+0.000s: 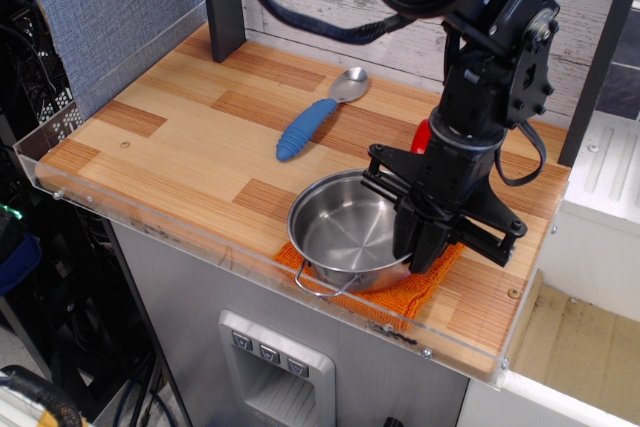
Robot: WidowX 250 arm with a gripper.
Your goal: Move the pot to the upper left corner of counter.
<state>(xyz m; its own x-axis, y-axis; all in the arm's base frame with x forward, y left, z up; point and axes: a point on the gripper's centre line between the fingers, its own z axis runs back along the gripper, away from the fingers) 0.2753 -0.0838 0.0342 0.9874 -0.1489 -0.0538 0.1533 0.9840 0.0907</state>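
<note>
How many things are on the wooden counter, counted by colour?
Silver: 1, the pot
Blue and silver: 1, the spoon
Orange: 1, the cloth under the pot
Red: 1, a thing mostly hidden behind the arm
Total: 4

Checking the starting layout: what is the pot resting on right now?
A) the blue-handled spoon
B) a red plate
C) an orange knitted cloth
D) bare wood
C: the pot sits on the orange cloth, whose edges show beneath it at the counter's front edge.
</note>
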